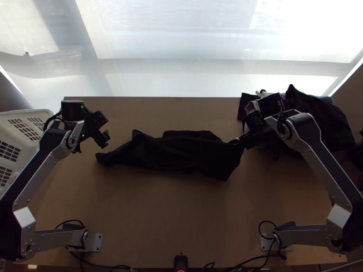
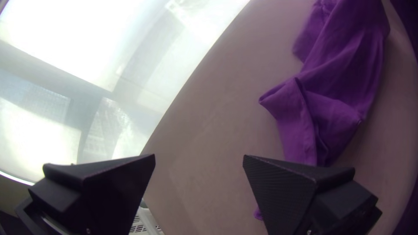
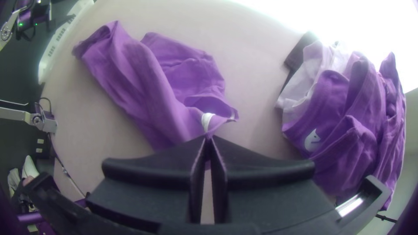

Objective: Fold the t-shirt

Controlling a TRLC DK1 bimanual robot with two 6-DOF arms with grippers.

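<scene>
In the top view the left gripper [image 1: 105,138] is off the left end of the dark t-shirt [image 1: 181,152], which lies bunched lengthwise across the middle of the table. The right gripper [image 1: 239,141] is at the shirt's right end. The left wrist view has the left gripper [image 2: 199,161] with fingers wide apart and nothing between them; the t-shirt [image 2: 335,87], purple there, lies beyond and to one side. In the right wrist view the right gripper [image 3: 209,138] is closed on the t-shirt [image 3: 130,78], pinching its edge beside a white tag.
A heap of clothes [image 1: 317,113] lies at the table's back right, under and beside the right arm. A white plastic basket [image 1: 27,113] stands at the left edge. Bare table [image 1: 149,204] extends in front of the shirt, with cables along the near edge.
</scene>
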